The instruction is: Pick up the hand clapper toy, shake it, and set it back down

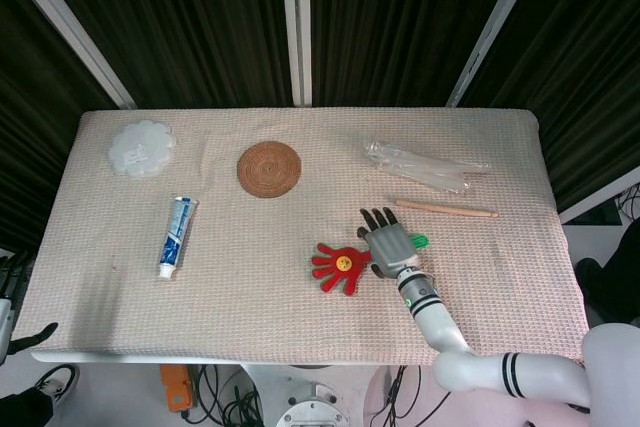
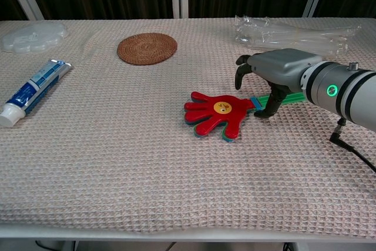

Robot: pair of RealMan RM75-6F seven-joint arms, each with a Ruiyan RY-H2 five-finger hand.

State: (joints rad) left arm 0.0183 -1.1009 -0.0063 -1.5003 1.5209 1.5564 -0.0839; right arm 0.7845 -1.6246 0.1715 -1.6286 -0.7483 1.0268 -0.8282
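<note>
right hand point(image 2: 276, 74) over red clapper point(image 2: 217, 112), green handle

The clapper toy point(image 1: 345, 264) lies near the bench's point(image 1: 250, 317) front edge, right hand point(image 1: 392, 246) over its handle. Coaster point(image 1: 269, 169) sits mid-bench toward the back; toothpaste point(image 1: 177, 236) lies toward the left edge, plastic bag point(image 1: 425, 167) and stick point(image 1: 446, 209) toward the right.

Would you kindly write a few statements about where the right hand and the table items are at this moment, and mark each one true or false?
1. The right hand is over the green handle of the hand clapper toy. True.
2. The clapper is lifted clear of the table. False: it lies flat on the cloth.
3. The toothpaste tube lies left of the clapper in the head view. True.
4. The woven coaster sits under the clapper's red palm. False: it lies apart, further back on the table.
5. The wooden stick is held in the right hand. False: it lies on the cloth beyond the hand.
</note>
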